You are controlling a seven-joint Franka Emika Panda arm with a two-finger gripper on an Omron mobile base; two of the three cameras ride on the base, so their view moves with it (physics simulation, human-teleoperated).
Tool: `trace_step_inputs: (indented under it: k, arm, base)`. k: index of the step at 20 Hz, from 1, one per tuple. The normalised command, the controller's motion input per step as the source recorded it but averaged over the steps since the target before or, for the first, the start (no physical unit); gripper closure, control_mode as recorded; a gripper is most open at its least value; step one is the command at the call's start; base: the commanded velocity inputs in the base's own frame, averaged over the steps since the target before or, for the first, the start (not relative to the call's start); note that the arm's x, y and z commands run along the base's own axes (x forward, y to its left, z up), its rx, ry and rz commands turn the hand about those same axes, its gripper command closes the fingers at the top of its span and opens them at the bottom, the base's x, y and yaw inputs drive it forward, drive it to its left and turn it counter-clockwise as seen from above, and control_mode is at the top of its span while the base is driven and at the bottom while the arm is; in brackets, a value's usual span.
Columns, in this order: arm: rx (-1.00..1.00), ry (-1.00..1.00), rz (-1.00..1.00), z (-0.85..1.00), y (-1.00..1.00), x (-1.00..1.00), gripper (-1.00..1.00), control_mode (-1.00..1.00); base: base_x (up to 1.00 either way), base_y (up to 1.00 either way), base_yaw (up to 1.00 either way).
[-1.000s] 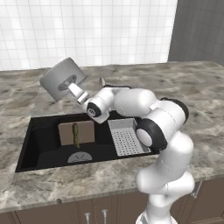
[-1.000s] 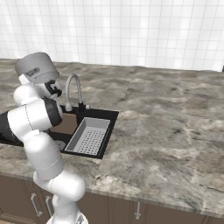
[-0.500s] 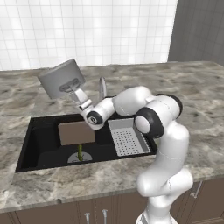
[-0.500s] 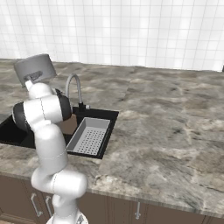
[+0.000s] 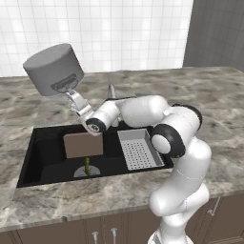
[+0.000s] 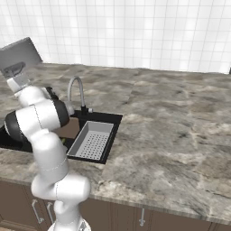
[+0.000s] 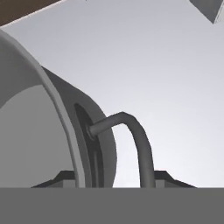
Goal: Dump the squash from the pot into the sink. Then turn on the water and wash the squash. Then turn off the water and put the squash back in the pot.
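Note:
My gripper (image 5: 71, 93) is shut on a loop handle of the grey metal pot (image 5: 54, 69), which hangs tilted high above the left end of the black sink (image 5: 47, 143). In the right base view the pot (image 6: 19, 55) sits at the far left, with the gripper (image 6: 17, 77) just below it. The hand view shows the pot's wall (image 7: 30, 131) and its bent handle (image 7: 139, 140) rising between my fingers, the gripper (image 7: 114, 178) closed around it. The small yellow-green squash (image 5: 87, 165) stands on the round drain in the basin, directly below the arm.
A brown rectangular block (image 5: 83, 144) leans in the sink behind the squash. A grey perforated strainer tray (image 5: 139, 148) fills the sink's right part. The curved faucet (image 6: 76, 89) rises behind the basin. Marble counter (image 5: 209, 95) lies all around, with a tiled wall behind.
The squash has dropped from in front of the brown block down onto the drain. The pot has swung higher and to the left, still held by its handle.

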Motion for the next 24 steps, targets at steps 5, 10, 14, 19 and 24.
trace_step_inputs:
  k: [5, 10, 14, 19, 24]
  arm:
    - [-0.16, -0.4, 0.0, 0.77, 0.2, -0.47, 1.0, -1.0]
    - [-0.34, -0.51, 0.0, 0.49, 0.03, -0.42, 1.0, -1.0]
    - [-0.4, -0.52, 0.0, 0.3, -0.05, -0.27, 1.0, -1.0]
    - [-0.42, -0.5, -0.01, 0.23, -0.25, -0.25, 1.0, -1.0]
    - [-0.43, -0.45, -0.06, 0.21, -0.41, -0.3, 1.0, -1.0]
  base:
    - [0.0, 0.0, 0.0]
    - [0.0, 0.0, 0.0]
    - [0.0, 0.0, 0.0]
    - [0.0, 0.0, 0.0]
    - [0.0, 0.0, 0.0]
